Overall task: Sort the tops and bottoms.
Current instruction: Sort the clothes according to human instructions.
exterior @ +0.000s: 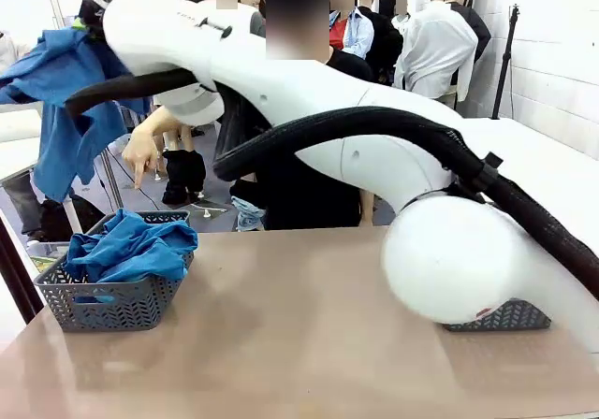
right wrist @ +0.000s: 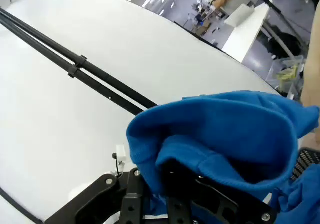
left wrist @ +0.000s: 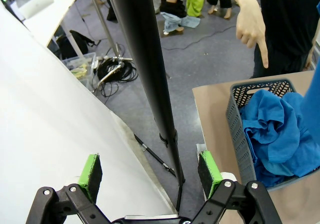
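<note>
Blue tops fill the grey basket at table's left while the right gripper, clamped on another blue top, carries it over; left gripper gapes empty, second basket awaiting

Arms: right raised and crossed, left idle

Right gripper looks clamped, jaws mostly hidden; left gripper jaws wide apart; person's hand points downward.

Layout from my seat: basket left, second basket right.

On my left the basket sits on the table with tops heaped inside; a person's hand hangs behind it. Another top hangs above, and a second basket sits right.
</note>
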Robot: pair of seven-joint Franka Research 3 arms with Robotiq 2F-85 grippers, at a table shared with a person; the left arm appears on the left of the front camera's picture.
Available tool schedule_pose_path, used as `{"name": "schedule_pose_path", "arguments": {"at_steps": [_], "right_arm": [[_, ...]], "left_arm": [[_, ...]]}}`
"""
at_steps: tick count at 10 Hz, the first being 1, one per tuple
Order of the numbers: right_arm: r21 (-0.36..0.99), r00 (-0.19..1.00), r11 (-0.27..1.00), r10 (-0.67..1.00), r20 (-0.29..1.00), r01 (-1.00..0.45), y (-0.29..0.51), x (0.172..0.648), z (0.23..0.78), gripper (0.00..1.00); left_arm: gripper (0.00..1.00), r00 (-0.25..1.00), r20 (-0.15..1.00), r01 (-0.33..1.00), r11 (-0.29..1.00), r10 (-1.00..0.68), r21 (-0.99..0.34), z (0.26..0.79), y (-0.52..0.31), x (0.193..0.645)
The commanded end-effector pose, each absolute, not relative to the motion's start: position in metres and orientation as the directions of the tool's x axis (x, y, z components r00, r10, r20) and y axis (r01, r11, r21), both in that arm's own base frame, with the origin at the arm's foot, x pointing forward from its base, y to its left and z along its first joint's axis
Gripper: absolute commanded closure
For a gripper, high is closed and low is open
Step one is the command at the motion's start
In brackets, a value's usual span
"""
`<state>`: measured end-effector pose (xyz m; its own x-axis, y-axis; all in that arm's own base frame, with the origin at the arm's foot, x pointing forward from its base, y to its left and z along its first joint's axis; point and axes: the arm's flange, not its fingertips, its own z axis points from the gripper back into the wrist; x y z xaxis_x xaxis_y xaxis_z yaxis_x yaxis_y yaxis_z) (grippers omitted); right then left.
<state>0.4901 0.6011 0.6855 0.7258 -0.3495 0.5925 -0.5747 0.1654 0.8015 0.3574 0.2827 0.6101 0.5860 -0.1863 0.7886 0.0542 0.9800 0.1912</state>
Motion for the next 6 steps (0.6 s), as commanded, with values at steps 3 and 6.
{"name": "schedule_pose_path", "arguments": {"at_steps": [3,6], "right_arm": [[0.815,0.747,0.175,-0.328,0.577,-0.553,0.5943,0.4917,0.6988,1.00],[0.815,0.747,0.175,-0.328,0.577,-0.553,0.5943,0.4917,0.6988,1.00]], "left_arm": [[0.00,0.589,0.788,0.042,0.981,-0.179,0.191,0.6118,0.2840,0.3593],[0.00,0.589,0.788,0.042,0.981,-0.179,0.191,0.6118,0.2840,0.3593]]}}
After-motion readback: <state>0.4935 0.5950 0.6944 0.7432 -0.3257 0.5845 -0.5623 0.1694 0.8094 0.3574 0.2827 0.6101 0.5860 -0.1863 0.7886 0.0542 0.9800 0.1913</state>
